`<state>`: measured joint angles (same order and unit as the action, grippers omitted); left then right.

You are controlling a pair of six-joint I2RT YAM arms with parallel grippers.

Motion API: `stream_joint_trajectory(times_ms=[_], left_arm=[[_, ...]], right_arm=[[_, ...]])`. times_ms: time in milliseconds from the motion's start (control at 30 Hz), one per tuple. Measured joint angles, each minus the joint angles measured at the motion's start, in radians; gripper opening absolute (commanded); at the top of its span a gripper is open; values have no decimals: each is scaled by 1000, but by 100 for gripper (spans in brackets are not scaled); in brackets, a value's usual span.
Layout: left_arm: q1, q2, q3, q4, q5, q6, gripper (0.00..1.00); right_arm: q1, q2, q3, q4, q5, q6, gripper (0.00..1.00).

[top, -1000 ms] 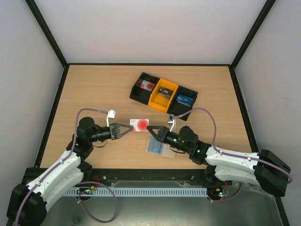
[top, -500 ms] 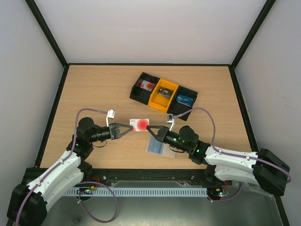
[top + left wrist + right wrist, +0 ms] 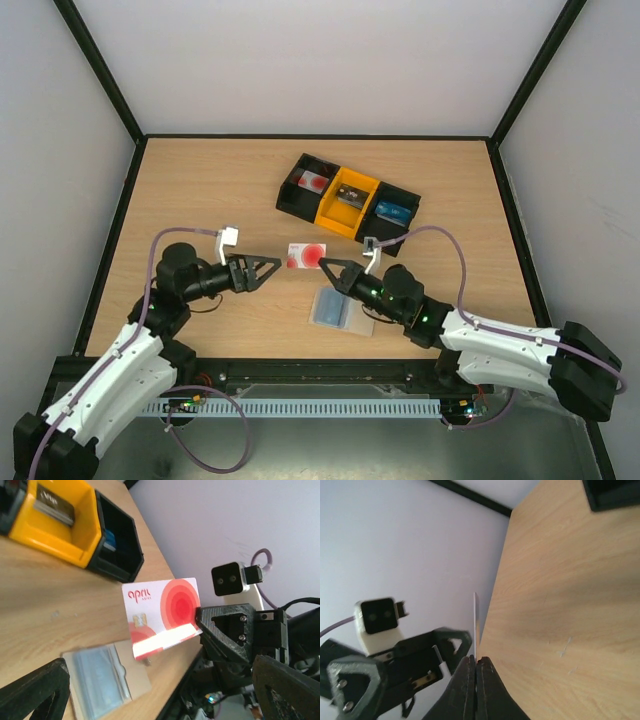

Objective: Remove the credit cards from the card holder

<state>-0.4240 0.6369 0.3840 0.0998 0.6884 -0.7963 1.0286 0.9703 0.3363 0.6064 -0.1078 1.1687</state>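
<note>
Left gripper (image 3: pixel 268 272) lets go, jaws wide now. Right gripper (image 3: pixel 325 265) alone pinches the credit card (image 3: pixel 305 256), clear of the card holder (image 3: pixel 330 310).

We are seeing bright, even, soft light over the worktop (image 3: pixel 200 190), with only soft shadows falling on it. In the left wrist view a glare band is crossing the credit card (image 3: pixel 162 612) near its lower edge, and the card holder (image 3: pixel 95 677) beneath that card is blurring.
</note>
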Motion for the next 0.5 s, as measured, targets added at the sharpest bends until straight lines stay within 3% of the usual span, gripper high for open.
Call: stream_joint_trajectory(times_ms=[200,500], left_arm=[[0,-19,97,-161,-98,141,100],[0,42,213,-334,-175,336,100]], right_arm=[[-10,32,148,-141,166,-90,2],[-174,330,388,-206,211,-185,2]])
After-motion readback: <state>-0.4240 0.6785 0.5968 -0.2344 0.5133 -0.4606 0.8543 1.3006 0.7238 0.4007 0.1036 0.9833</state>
